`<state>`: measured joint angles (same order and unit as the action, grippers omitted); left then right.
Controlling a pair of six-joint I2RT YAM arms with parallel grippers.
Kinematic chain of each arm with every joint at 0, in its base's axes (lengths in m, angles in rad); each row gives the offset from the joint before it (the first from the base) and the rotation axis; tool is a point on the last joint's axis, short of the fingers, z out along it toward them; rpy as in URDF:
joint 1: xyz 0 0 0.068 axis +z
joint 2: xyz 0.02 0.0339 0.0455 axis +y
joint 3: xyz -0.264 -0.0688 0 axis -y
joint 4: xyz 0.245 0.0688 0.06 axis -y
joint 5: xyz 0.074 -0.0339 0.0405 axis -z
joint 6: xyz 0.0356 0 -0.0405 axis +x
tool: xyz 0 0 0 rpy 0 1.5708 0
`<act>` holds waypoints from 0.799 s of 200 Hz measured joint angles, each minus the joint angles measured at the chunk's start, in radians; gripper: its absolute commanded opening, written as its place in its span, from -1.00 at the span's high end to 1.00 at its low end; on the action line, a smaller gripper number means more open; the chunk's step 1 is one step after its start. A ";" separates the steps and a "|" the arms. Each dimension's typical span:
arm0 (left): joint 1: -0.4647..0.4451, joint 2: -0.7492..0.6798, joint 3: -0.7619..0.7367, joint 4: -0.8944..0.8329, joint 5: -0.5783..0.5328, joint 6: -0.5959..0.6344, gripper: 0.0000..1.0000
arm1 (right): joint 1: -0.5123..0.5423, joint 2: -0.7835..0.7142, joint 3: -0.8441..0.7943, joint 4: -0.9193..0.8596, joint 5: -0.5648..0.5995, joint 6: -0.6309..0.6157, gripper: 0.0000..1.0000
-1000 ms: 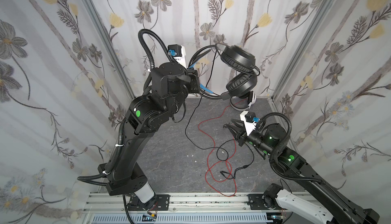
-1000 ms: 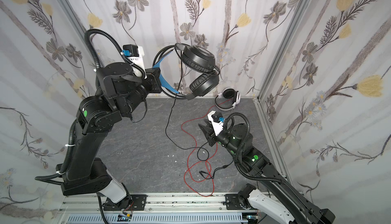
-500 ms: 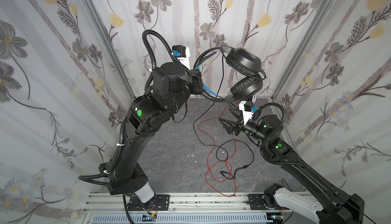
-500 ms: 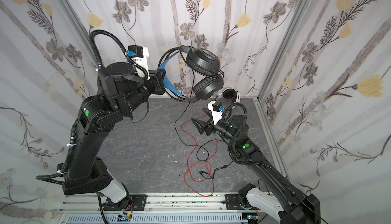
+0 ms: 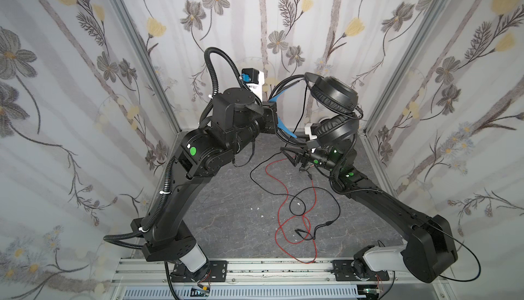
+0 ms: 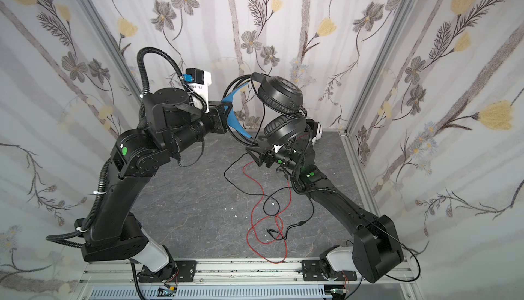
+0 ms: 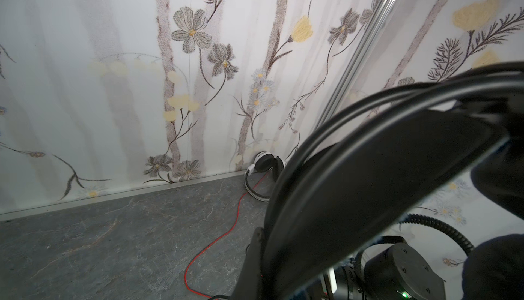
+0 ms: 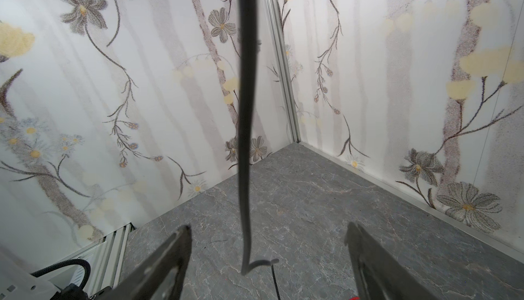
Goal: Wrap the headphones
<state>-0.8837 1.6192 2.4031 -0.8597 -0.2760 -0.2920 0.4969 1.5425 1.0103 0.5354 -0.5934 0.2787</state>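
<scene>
The black headphones (image 5: 334, 96) (image 6: 280, 94) hang in the air, and my left gripper (image 5: 279, 117) (image 6: 228, 114) is shut on their blue-lined headband (image 7: 368, 185). One left finger (image 7: 253, 259) shows beside the band. Just below the lower earcup, my right gripper (image 5: 290, 155) (image 6: 255, 157) (image 8: 268, 244) stands open. The black cable (image 8: 245, 142) hangs between its fingers without touching them, and its end (image 5: 326, 224) lies on the floor. The white headphones (image 7: 265, 165) (image 6: 317, 128) rest in the back right corner. Their red cable (image 5: 283, 199) (image 6: 255, 199) runs forward across the floor.
Floral walls close in the back and both sides. The red and black cables cross in loops on the dark stone-pattern floor (image 5: 226, 213) right of the middle. A metal rail (image 5: 255, 267) carrying both arm bases runs along the front edge.
My right gripper has opened wide and moved back and left, under the black headphones. The left arm has carried the headphones a little to the right.
</scene>
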 measured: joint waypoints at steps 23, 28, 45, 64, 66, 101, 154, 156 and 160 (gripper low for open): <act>-0.003 -0.005 -0.003 0.006 0.023 -0.004 1.00 | -0.003 0.090 0.050 0.058 -0.031 0.036 -0.60; -0.003 -0.005 -0.003 0.010 0.030 -0.004 1.00 | -0.003 0.112 0.063 0.067 -0.037 0.043 -0.58; -0.004 -0.005 -0.006 0.021 0.044 -0.009 1.00 | -0.002 0.170 0.098 0.100 -0.060 0.071 -0.51; -0.005 -0.012 -0.017 0.032 0.047 -0.016 1.00 | 0.001 0.219 0.132 0.127 -0.081 0.097 -0.42; -0.005 -0.014 -0.019 0.034 0.048 -0.016 1.00 | 0.002 0.224 0.135 0.131 -0.081 0.099 -0.41; -0.005 -0.034 -0.040 0.052 0.063 -0.026 1.00 | 0.024 0.290 0.164 0.157 -0.094 0.106 -0.23; -0.005 -0.041 -0.049 0.063 0.059 -0.030 1.00 | 0.056 0.353 0.148 0.156 -0.116 0.105 0.30; -0.005 -0.041 -0.049 0.063 0.059 -0.030 1.00 | 0.056 0.354 0.148 0.156 -0.116 0.105 0.35; -0.005 -0.041 -0.049 0.063 0.059 -0.031 1.00 | 0.056 0.356 0.148 0.156 -0.116 0.105 0.42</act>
<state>-0.8886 1.5780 2.3543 -0.7963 -0.2173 -0.3225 0.5526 1.8984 1.1587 0.6914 -0.7094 0.3832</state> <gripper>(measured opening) 0.061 0.384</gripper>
